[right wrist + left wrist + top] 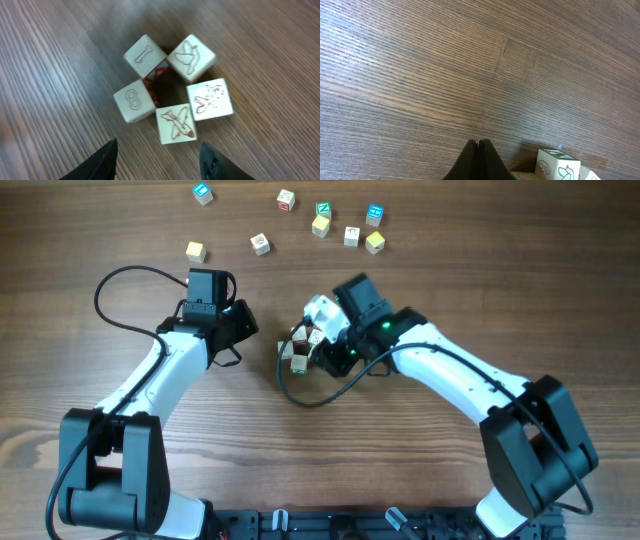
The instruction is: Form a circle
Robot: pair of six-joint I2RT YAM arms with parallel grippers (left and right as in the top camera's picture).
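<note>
Five-cube circle, touching, on table

left arm: reaches forward from near-left base, elbow bent | left claw: 2 fingers pressed together | right arm: stretched inward toward center | right claw: pointing down, 2 fingers spread apart, gripping nothing

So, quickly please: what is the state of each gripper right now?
Left gripper: shut, holding nothing.
Right gripper: open, holding nothing; the circle lies free just beyond its fingertips.
</note>
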